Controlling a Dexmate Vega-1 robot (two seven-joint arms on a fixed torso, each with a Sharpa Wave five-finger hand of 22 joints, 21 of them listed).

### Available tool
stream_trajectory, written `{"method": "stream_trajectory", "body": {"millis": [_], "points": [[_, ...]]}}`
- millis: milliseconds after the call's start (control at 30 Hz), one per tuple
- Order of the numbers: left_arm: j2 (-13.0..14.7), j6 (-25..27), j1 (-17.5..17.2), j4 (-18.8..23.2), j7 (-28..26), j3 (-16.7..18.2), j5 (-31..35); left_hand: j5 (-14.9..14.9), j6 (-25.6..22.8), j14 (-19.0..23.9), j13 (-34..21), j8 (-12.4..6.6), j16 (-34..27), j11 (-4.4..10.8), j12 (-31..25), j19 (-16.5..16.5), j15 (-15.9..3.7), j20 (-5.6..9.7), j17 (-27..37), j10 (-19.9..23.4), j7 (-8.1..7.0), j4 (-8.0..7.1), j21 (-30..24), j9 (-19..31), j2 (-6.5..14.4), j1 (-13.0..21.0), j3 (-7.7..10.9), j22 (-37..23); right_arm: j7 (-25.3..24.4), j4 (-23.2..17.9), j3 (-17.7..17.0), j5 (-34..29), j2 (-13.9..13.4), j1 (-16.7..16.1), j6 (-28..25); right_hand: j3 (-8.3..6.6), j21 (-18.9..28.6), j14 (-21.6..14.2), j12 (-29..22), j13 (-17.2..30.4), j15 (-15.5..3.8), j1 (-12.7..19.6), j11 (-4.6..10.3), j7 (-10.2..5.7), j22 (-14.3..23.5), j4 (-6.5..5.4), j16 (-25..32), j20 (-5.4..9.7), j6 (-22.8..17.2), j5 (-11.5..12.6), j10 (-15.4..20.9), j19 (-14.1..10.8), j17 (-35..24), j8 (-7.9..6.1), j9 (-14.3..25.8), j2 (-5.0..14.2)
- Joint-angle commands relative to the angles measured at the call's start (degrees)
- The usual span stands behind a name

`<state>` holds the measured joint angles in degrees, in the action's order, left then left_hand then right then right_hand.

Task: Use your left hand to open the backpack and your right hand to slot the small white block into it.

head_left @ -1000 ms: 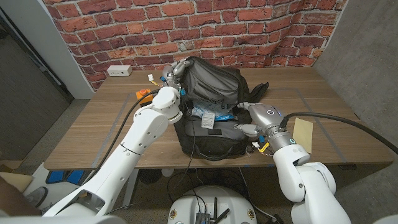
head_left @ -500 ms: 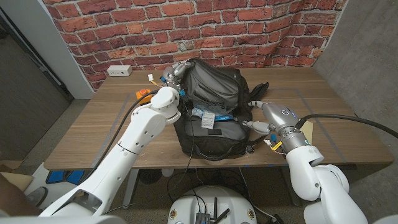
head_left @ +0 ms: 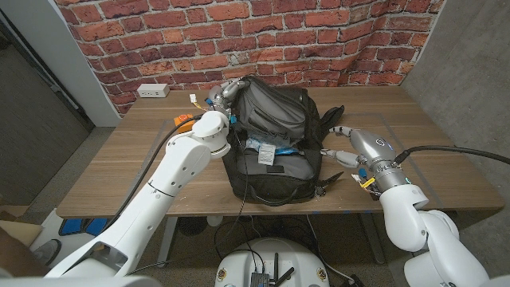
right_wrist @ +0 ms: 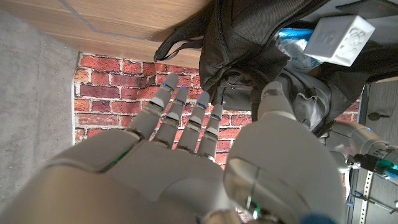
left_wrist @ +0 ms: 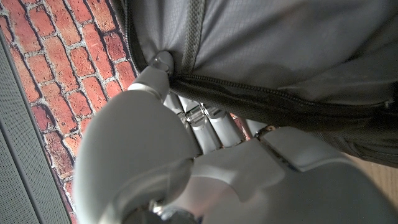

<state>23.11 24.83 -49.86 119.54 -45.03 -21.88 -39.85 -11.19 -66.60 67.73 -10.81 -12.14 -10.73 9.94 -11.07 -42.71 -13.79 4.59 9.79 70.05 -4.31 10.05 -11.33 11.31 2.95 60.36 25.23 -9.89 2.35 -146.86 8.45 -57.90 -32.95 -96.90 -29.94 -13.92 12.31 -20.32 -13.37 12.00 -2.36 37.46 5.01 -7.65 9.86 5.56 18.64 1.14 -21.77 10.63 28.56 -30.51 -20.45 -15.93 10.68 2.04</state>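
Wooden table (head_left: 119, 159), white block (head_left: 268, 149) inside backpack (head_left: 271, 119), right hand (head_left: 344, 143) spread beside, empty

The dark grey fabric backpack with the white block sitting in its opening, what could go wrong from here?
1. The left hand grips the top flap of the dark grey fabric backpack; if it lets go early, the flap may drop onto the small white block.
2. In the right wrist view the block sits near the opening's edge, so it might slide out.
3. The open right hand is close beside the backpack and could snag its black strap.
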Motion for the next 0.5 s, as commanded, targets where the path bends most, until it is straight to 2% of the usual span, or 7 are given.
{"method": "stream_trajectory", "body": {"millis": [33, 100, 500], "points": [[2.8, 2.1, -0.2, 0.5, 4.4, 1.4, -4.1, -0.5, 0.2, 0.1, -0.3, -0.44, 0.2, 0.93, -0.1, -0.1, -0.01, 6.80, 0.3, 1.1, 0.15, -0.09, -0.2, 0.3, 0.5, 0.2, 0.20, -0.1, -4.4, 1.8, -4.9, 14.7, -2.5, 2.2, 2.2, 0.34, -0.1, -0.1, 0.3, -0.1, -3.50, -1.0, -0.25, 0.29, 0.2, -0.14, 0.1, -0.07, -0.4, 0.2, -0.1, -0.4, -0.1, -0.03, 0.0, -0.11], [3.9, 2.1, 0.0, -0.1, 7.2, 1.9, -5.8, -0.5, 0.2, 0.0, -0.3, -0.43, 0.2, 0.99, -0.1, -0.1, 0.00, 6.80, 0.2, 1.1, 0.11, -0.10, -0.2, 0.3, 0.5, 0.2, 0.21, -0.1, -4.3, 2.1, -5.2, 16.2, -3.5, 2.8, 2.1, 0.39, -0.2, 0.0, 0.4, -0.1, -3.48, -1.1, -0.42, 0.44, 0.2, -0.19, 0.0, -0.07, -0.2, 0.2, -0.1, -0.4, -0.1, 0.12, 0.0, -0.06], [10.1, 6.4, 2.4, -1.0, 13.3, 3.7, -12.0, -0.5, 0.6, -0.5, -0.3, -0.29, 0.4, 0.99, 0.1, 0.0, 0.05, 6.83, 0.1, 0.5, 0.44, -0.15, -0.1, 0.3, 0.5, 0.0, 0.31, -0.1, -6.8, 5.4, -5.6, 24.7, -7.3, 7.4, 2.7, 0.47, -0.3, 0.0, 0.6, -0.1, -3.20, -1.5, -0.56, 0.50, 0.2, -0.14, 0.0, -0.03, -0.3, 0.3, -0.2, -0.4, -0.1, 0.33, 0.0, 0.19]]}}
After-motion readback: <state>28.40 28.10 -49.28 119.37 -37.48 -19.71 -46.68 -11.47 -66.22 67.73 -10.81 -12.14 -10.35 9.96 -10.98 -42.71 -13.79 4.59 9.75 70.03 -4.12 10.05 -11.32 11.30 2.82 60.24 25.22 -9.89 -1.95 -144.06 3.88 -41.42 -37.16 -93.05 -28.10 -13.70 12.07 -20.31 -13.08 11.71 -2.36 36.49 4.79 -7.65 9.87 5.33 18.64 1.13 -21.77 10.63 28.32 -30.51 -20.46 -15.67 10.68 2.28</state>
